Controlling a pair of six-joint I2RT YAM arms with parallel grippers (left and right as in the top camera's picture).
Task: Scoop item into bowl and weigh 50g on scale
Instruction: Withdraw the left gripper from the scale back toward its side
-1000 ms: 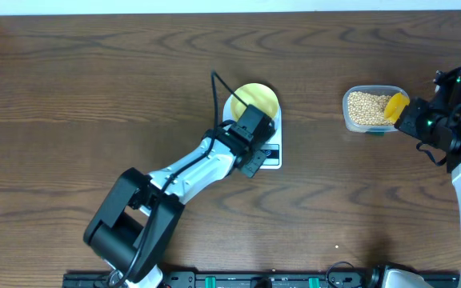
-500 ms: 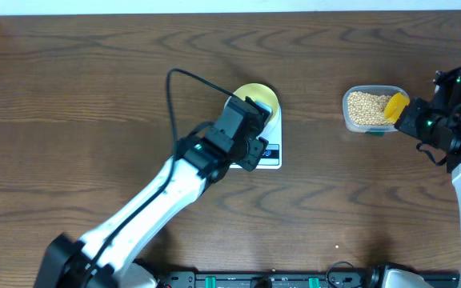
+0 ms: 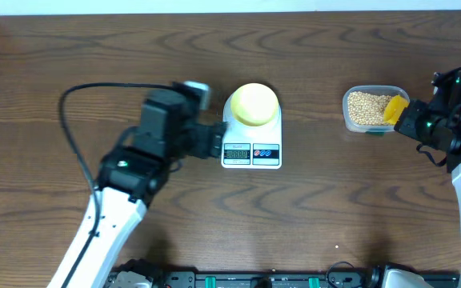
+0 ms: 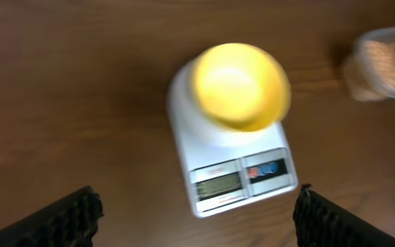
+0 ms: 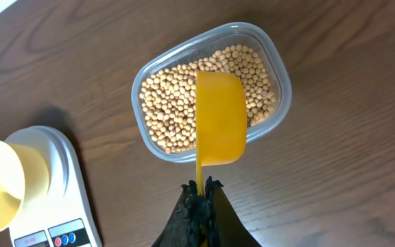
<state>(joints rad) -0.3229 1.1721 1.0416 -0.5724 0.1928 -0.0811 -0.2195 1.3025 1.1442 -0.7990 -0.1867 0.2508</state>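
Note:
The pale yellow bowl (image 3: 252, 104) stands empty on the white scale (image 3: 251, 154); the left wrist view shows the bowl (image 4: 238, 86) and the scale (image 4: 204, 154) blurred. My left gripper (image 3: 216, 142) hovers just left of the scale, open wide, nothing between its fingers (image 4: 67, 219). The tan beans (image 3: 363, 106) fill a clear container (image 3: 347, 112) at the right. My right gripper (image 5: 202, 185) is shut on the handle of the yellow scoop (image 5: 220, 120), whose cup hangs over the beans (image 5: 170, 110).
Dark wooden table all round. The left arm's black cable (image 3: 86, 90) loops over the table at the left. The clear container (image 5: 280, 75) sits about a hand's width right of the scale (image 5: 60, 171). A white wall runs along the far edge.
My left gripper has drawn back leftward from over the scale's front and opened wide. The bowl stays on the scale. The right arm and scoop have not moved.

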